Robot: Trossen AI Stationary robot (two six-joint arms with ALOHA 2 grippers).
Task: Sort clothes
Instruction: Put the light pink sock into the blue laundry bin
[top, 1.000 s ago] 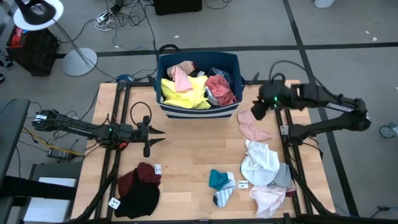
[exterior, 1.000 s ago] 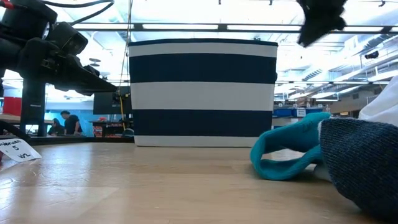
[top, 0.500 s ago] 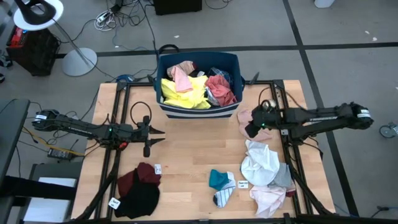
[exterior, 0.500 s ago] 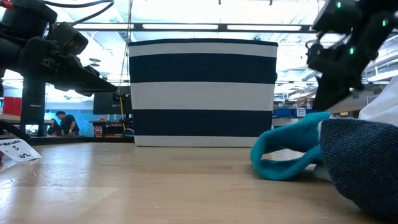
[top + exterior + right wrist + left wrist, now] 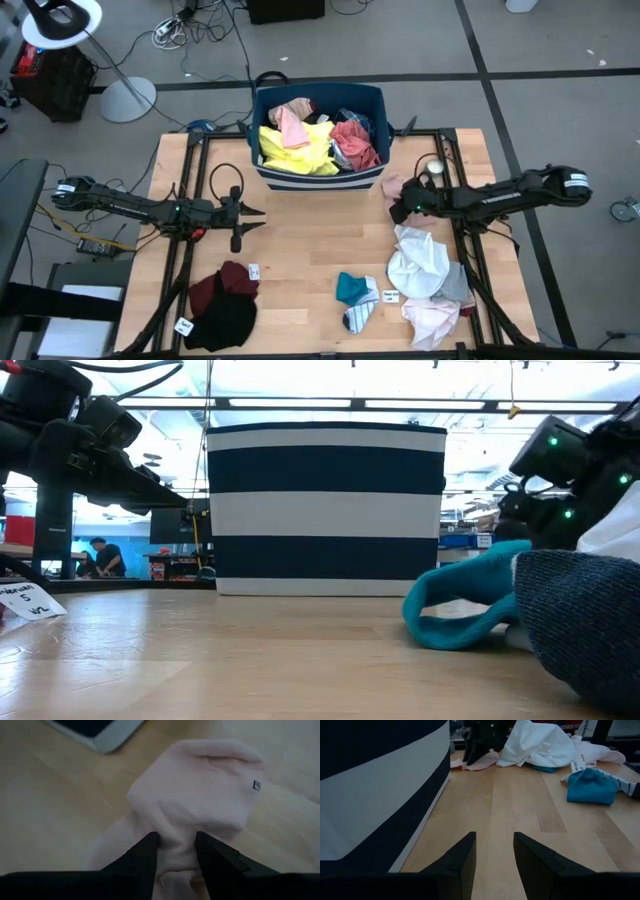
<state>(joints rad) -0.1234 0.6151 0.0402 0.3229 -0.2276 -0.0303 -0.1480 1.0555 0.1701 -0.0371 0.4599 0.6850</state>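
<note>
**rigop_77:** Quick status from my screen. The pink garment (image 5: 200, 790) is mostly hidden from above, my right arm lies across it, so only a scrap shows by the bin's corner. In the low view a grey sock (image 5: 590, 620) right up against the lens eats the lower right corner, with the teal sock (image 5: 470, 605) just behind it.

**benchlurker:** How's the arm sitting?

**rigop_77:** Stretched out low and nearly flat over the table from the right edge, right gripper (image 5: 402, 210) down on the pink fabric, just beside the navy striped bin (image 5: 318, 178). Left arm is parked on the left side of the table, left gripper (image 5: 494, 852) pointing right, past the front of the bin.

**benchlurker:** Grabbing anything?

**rigop_77:** Right fingers (image 5: 145, 855) are a narrow gap apart with a fold of pink bunched between them, touching both. I can't tell if it's actually pinched. Left fingers are spread, nothing in them.

**benchlurker:** Rest of the clothes?

**rigop_77:** Yellow (image 5: 295, 150) and others in the bin, white pile (image 5: 418, 262) near the right edge, maroon and black heap (image 5: 222, 300) front left.
</note>
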